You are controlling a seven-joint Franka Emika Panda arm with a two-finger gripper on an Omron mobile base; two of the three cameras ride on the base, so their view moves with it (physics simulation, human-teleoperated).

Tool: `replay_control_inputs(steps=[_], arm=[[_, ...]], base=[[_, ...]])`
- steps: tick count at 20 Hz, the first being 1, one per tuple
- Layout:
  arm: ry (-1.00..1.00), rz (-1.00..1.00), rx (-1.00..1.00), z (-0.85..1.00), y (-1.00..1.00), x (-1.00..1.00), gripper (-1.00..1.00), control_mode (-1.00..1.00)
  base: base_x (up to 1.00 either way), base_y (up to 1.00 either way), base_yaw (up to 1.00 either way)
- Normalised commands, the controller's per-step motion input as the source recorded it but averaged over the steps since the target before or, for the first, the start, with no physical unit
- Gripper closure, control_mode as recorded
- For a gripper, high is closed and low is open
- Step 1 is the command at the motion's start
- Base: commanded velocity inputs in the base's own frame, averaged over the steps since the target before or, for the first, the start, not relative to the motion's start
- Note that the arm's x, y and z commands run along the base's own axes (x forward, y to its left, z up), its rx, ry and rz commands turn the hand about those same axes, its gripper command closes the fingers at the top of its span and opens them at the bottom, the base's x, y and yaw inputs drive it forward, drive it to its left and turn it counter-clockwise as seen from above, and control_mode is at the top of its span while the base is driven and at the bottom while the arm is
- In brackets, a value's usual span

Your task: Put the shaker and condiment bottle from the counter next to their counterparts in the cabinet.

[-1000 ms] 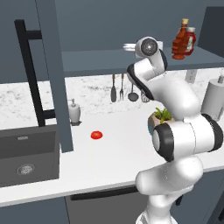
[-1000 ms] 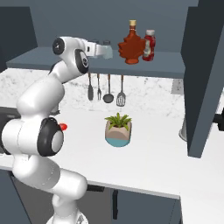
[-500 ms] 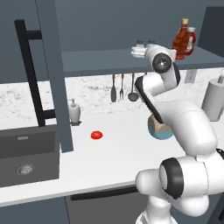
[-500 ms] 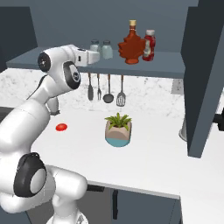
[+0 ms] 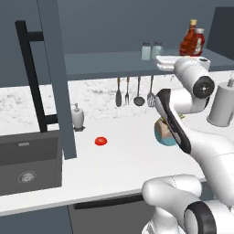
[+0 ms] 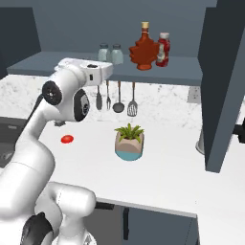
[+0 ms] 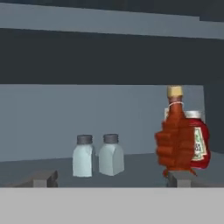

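Note:
On the cabinet [image 5: 105, 61] shelf two small pale glass shakers [image 7: 83, 156] with grey caps stand side by side, and I cannot tell the shaker from its counterpart. To their right the tall red-brown condiment bottle [image 7: 175, 140] with a tan cap stands right in front of the red ketchup bottle [image 7: 200, 142]. My gripper [image 7: 112, 178] is open with nothing between its fingers, level with the shelf's front edge and a little short of the shakers. The left base view shows the shakers [image 5: 151, 50], the condiment bottle [image 5: 188, 40] and the gripper [image 5: 156, 60].
The white counter [image 5: 123, 155] carries a potted plant [image 6: 129, 143], a small red object [image 5: 101, 141], a white soap pump [image 5: 77, 116] and a grey canister [image 5: 222, 105]. Utensils [image 5: 135, 91] hang under the shelf. The sink [image 5: 27, 164] is at left, and open cabinet doors [image 5: 55, 77] flank the shelf.
My hand has drawn back from the shelf and slightly down, and the arm has swung into a new pose. Both shakers now show clear of the fingers.

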Motion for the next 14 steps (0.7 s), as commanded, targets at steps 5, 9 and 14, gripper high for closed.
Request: replay_control_inputs(steps=[5, 9, 14], arm=[[-0.14, 0.24, -0.17, 0.49, -0.68, -1.0, -1.0, -1.0], [-0.05, 0.24, -0.2, 0.19, -0.72, -1.0, -1.0, -1.0], [0.0, 0.2, -0.2, -0.02, -0.61, -1.0, -1.0, -1.0]], base=[[0.0, 0.0, 0.0], [0.0, 0.0, 0.0], [0.0, 0.0, 0.0]])
